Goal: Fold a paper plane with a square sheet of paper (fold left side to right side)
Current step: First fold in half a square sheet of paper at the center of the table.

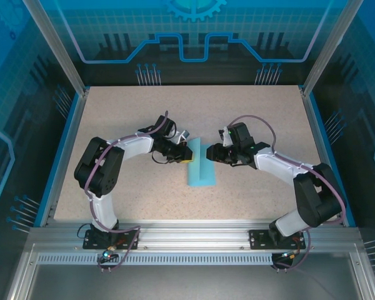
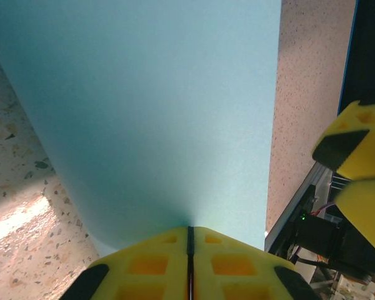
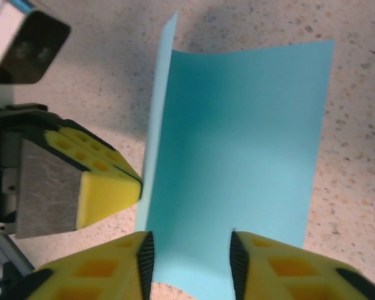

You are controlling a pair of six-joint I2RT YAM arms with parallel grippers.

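At the middle of the counter, the blue paper stands half-folded, its raised flap pressed from outside by the shut left claw while the right claw gapes apart at its near edge, so the one-sided pressure could let the flap twist and crease crooked.

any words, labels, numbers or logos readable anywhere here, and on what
None can be read.
Paper: plain blue, no print.
Backdrop: a gear shape and circuit-like lines, no letters.
Table: speckled surface, no markings.
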